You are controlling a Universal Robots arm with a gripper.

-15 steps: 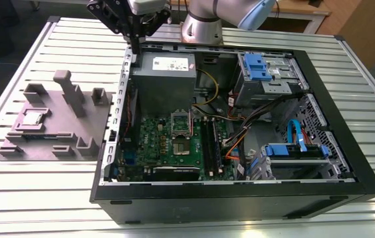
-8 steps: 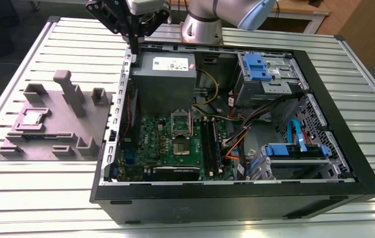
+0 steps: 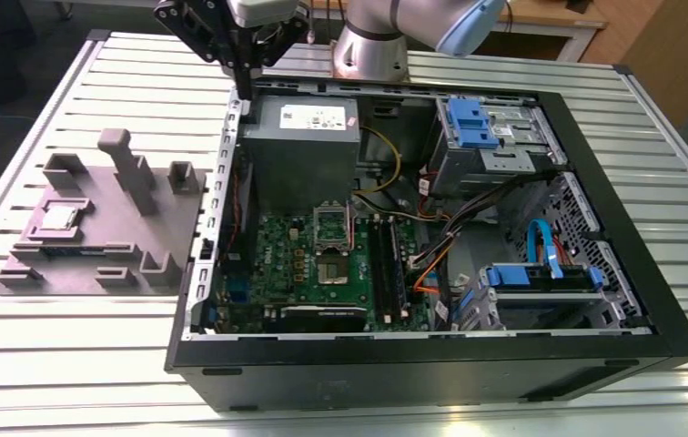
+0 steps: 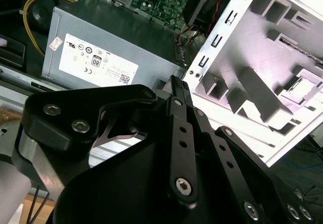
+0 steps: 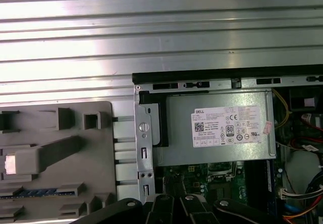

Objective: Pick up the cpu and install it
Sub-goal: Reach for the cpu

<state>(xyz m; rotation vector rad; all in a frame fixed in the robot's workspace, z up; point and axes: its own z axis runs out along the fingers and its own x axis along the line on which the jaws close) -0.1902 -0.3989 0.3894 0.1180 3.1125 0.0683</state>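
Slatted metal table (image 3: 53,364) carried 1 open black computer case (image 3: 441,369) lying on its side. It took up most of the exterior view's right and centre.

Inside the case a grey power supply box (image 3: 301,137) with a white label sat at the far end. The green motherboard (image 3: 283,259) lay just beside it, nearer the camera.

1 grey moulded fixture (image 3: 126,241) rested on the table beside the case, on the exterior view's left.

The gripper (image 3: 245,88) hung above the case's far rim, by the corner nearest the fixture and next to the power supply. In the second wrist view its 2 fingers (image 4: 177,90) ran together to a single tip and looked clenched with nothing between them, though the angle was poor.

The cpu (image 3: 59,216), a small silver square, lay flat in a recess of the fixture, well apart from the gripper.
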